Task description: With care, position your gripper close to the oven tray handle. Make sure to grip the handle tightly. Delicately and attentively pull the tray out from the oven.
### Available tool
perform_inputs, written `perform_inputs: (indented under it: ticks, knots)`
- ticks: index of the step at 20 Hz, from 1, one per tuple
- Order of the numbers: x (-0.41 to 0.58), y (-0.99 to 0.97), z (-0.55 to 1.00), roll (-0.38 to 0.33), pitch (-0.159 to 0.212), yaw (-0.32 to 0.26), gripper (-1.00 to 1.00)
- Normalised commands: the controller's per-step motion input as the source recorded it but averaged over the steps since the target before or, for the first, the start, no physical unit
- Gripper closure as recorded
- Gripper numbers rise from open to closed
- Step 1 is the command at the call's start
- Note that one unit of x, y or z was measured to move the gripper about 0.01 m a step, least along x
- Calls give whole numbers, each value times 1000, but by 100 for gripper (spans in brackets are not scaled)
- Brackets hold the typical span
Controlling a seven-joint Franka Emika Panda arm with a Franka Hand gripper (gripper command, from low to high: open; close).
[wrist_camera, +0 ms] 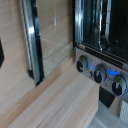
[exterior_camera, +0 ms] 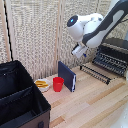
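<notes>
Pale wood makes up the bench (exterior_camera: 95, 107), which carries everything in view; largest on it is a black fabric case (exterior_camera: 20, 97) at the corner nearest the camera on the exterior view's left, well apart from the work; the oven (exterior_camera: 114, 54) sits at the far edge on the exterior view's right, with the tray (exterior_camera: 97, 72) lying out in front of it, low over the bench; whether the tray rests on the open door or on the bench I cannot tell; the handle (exterior_camera: 94, 75) is the thin dark bar along the tray's outer long edge.

Step in hand, by my judgement: the approach; the gripper (exterior_camera: 78, 50) hangs above the tray and holds nothing; whether its fingers are spread or closed cannot be told, and they do not show in the wrist view, which takes in the oven's knobs (wrist_camera: 100, 73) and glass.

Next move calls for a descent to the bar, fingers either side of it, a firm close, then a slow level pull.

Smaller items: an upright dark-blue slab (exterior_camera: 66, 75) stands just beside the tray's end and could be struck; a red cup (exterior_camera: 58, 83) touches or nearly touches the slab; a white plate (exterior_camera: 42, 85) lies beyond, clear of the path.
</notes>
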Motion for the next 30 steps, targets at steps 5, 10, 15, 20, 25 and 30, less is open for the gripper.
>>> perform_inputs:
  ticks: [5,10,15,20,25,30]
  knots:
    - [17,-492,-219,-234,0,123,-100]
    - [0,-588,-229,-188,0,72,-100]
    - [1,-605,-309,-140,0,66,-100]
    - [0,-645,-240,-77,0,74,-100]
    - [0,-674,-22,-50,-1,30,-100]
    - [0,-621,0,-65,0,2,-100]
